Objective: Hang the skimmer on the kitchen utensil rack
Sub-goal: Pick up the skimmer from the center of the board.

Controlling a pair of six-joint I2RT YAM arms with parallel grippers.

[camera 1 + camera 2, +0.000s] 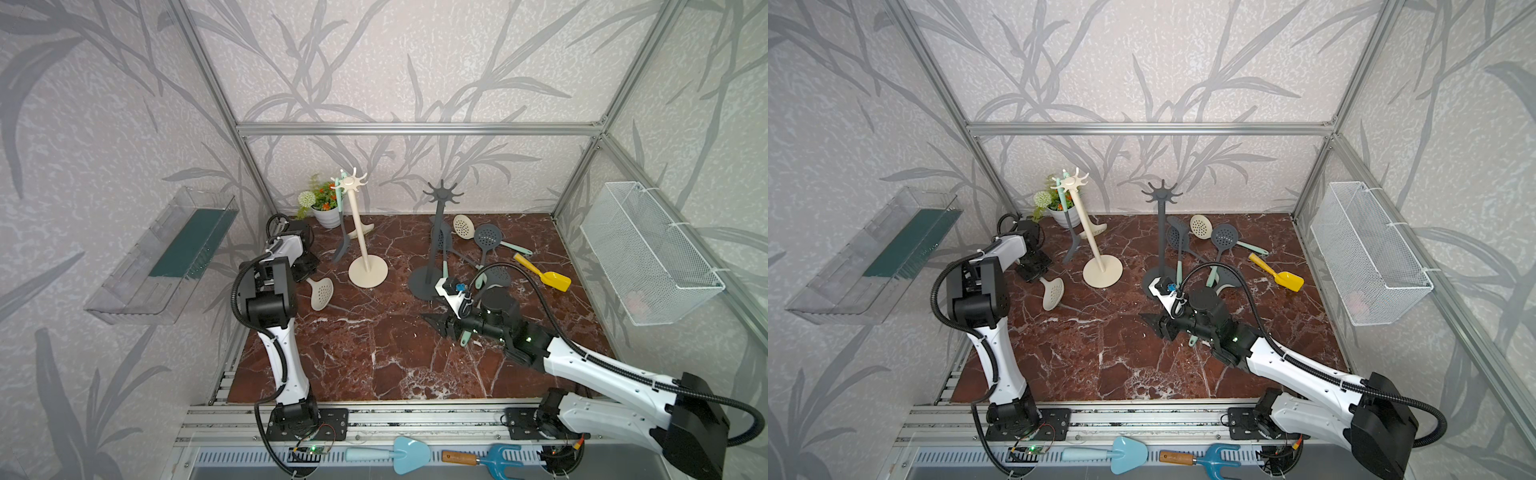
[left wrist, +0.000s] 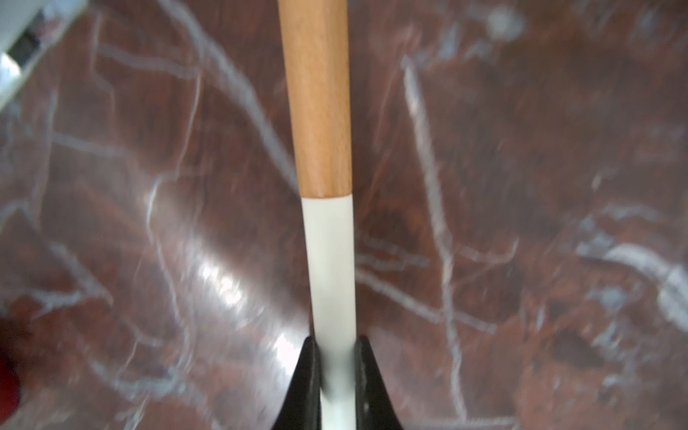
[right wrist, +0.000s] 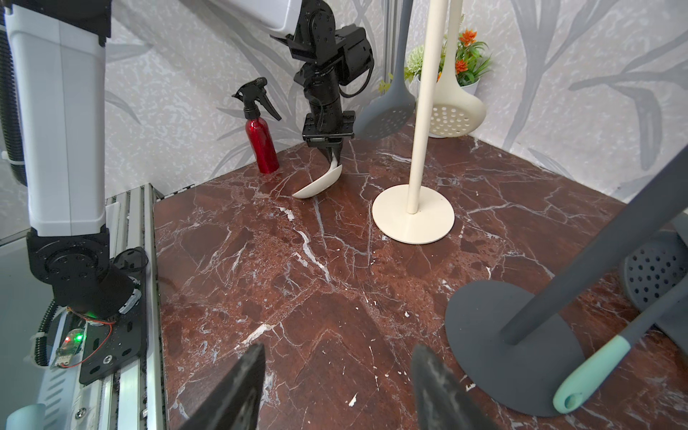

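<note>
The skimmer is cream with a wooden handle. Its perforated head lies low over the marble by the left arm. My left gripper is shut on its cream neck, and the head tilts down with its tip near the table. A cream utensil rack stands just right of it, with a grey turner and a cream slotted ladle hanging from it. A dark grey rack stands further right. My right gripper hovers open over bare marble near the grey rack's base.
A red spray bottle stands to the left of the left gripper. A potted plant sits in the back corner. Loose grey and cream skimmers and a yellow scoop lie at the right. A wire basket hangs on the right wall.
</note>
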